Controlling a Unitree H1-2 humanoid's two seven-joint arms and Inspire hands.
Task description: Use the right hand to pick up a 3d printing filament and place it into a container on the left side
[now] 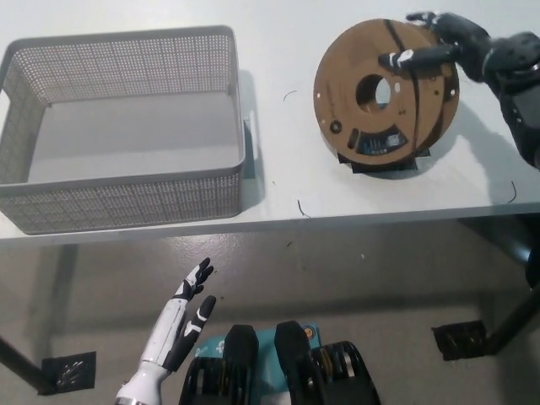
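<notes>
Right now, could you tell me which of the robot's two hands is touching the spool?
The black right hand, on the spool; the white left hand hangs below the table.
</notes>
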